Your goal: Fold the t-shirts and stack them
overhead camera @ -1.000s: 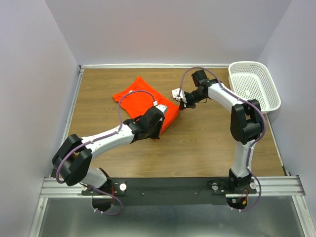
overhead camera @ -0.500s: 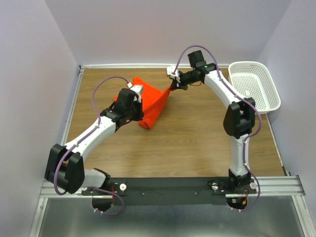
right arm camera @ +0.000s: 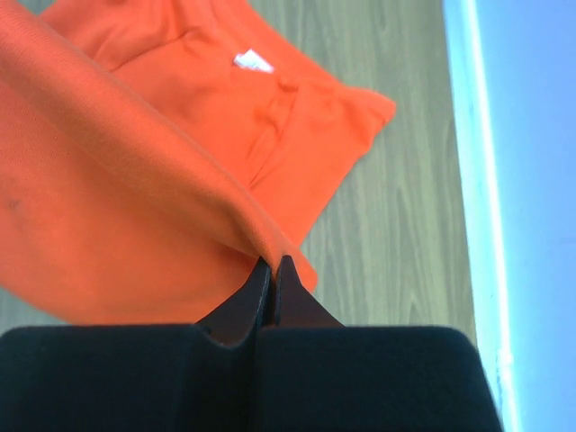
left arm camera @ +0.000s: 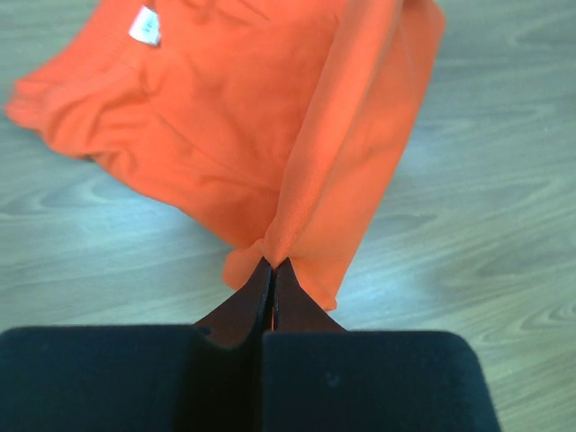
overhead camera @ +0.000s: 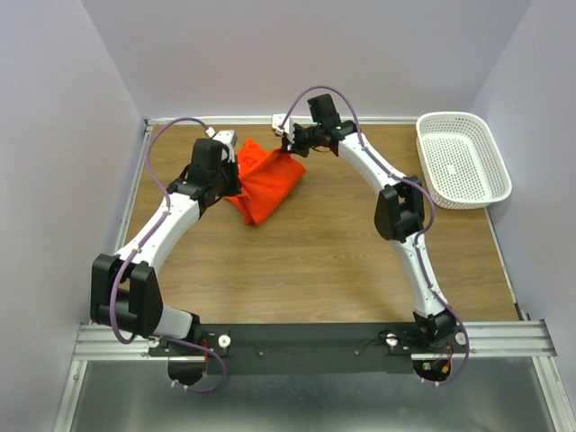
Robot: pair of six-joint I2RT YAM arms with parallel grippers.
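One bright orange-red t-shirt (overhead camera: 267, 184) hangs lifted between my two grippers at the back of the table, its lower part resting on the wood. My left gripper (overhead camera: 236, 155) is shut on one corner of its hem; in the left wrist view (left arm camera: 273, 263) the cloth rises from the closed tips. My right gripper (overhead camera: 290, 148) is shut on the other corner, seen pinched in the right wrist view (right arm camera: 273, 261). The white neck label (left arm camera: 145, 24) shows on the lower layer and also in the right wrist view (right arm camera: 253, 62).
A white lattice basket (overhead camera: 463, 159) stands at the back right corner. The back wall and table rim (overhead camera: 252, 119) run close behind both grippers. Wooden tabletop (overhead camera: 306, 261) lies between the shirt and the arm bases.
Both grippers have carried the shirt's hem from the near right up and over toward the back left, folding it over itself. The shirt now sits farther back and bunched narrower.
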